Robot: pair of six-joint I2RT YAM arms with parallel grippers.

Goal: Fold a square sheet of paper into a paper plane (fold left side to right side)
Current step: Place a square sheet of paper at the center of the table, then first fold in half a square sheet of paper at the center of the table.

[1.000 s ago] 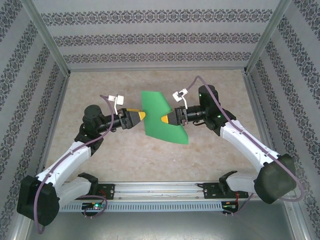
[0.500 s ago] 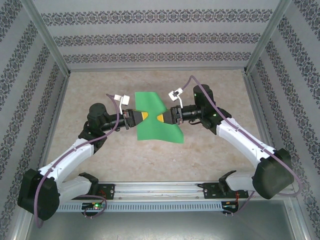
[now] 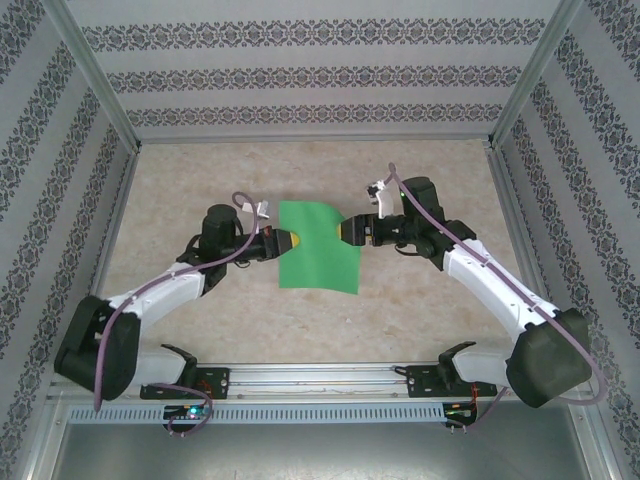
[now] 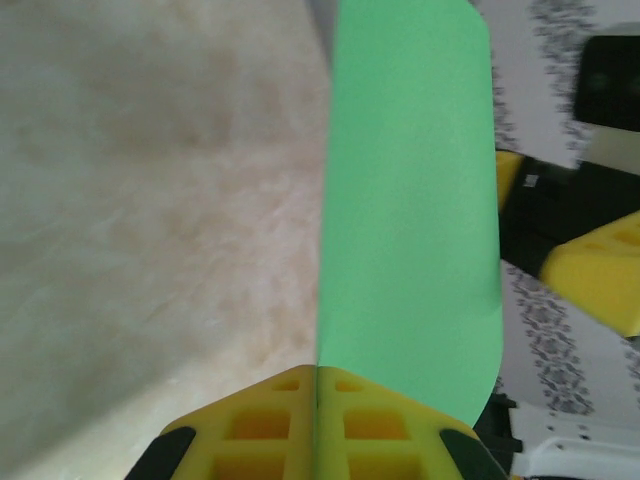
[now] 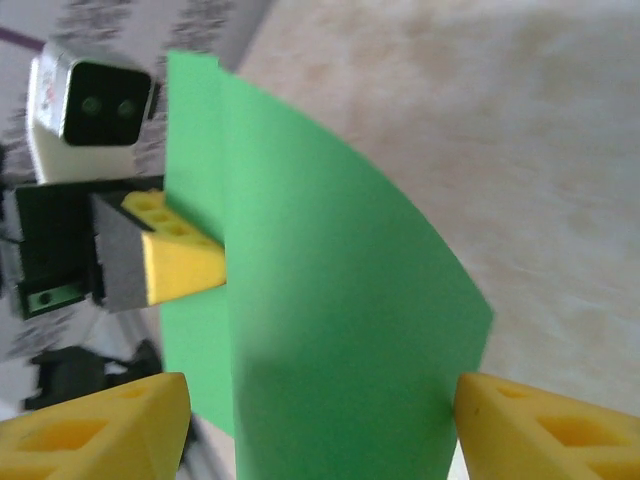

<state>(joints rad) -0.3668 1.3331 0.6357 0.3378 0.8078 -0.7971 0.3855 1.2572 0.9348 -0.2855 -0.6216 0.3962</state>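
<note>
From above, my left hand (image 3: 290, 241) and right hand (image 3: 346, 230) face each other over the middle of the tabletop (image 3: 190, 180). The paper (image 3: 320, 262) hangs bowed between them, the left hand at its left edge and the right hand at its right edge.

From the left wrist, my two yellow fingers (image 4: 255, 432) are pressed together with the paper's edge pinched in the seam. The sheet runs away from them and curls over to the right, where a yellow tip of the right hand shows beyond it.

From the right wrist, that hand's fingers (image 5: 105, 425) stand wide apart with the paper between them, gripping nothing. The left hand's yellow tip shows behind the sheet.

I judge the left-to-right fold not yet begun: the whole sheet is held up open while my hands re-grip its edges. Next I should let the right hand close on the single sheet's right edge, keeping the paper spread open as I bring it lower.
</note>
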